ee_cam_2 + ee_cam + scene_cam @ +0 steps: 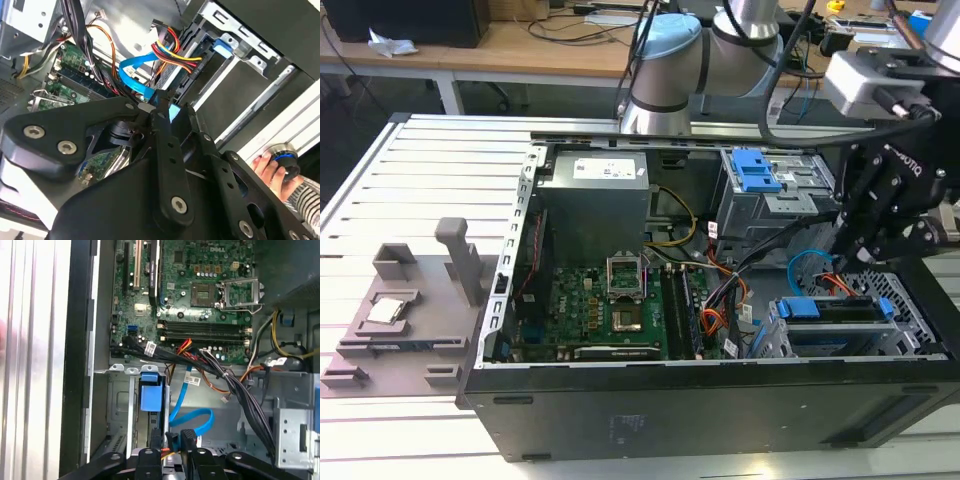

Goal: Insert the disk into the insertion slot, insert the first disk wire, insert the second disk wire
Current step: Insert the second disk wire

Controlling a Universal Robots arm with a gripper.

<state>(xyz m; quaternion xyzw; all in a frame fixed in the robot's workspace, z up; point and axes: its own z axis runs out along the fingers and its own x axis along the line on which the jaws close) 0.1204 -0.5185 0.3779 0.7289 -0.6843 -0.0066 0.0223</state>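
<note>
Inside open computer case (670, 410): disk (832, 312), grey drive in blue carrier, sits in insertion slot (772, 338) at corner on exterior view's right. Blue disk wire (132, 75) loops close by, its end running into gripper (162, 107). Wire likely light and limp along its ribbon, stiff only at small plastic plug. Best held squarely by plug body, as contacts look fragile. Fingers (164, 140) drawn nearly together, apparently pinching wire's plug end, just beside red-yellow power leads (172, 55). Exact contact partly hidden.
</note>
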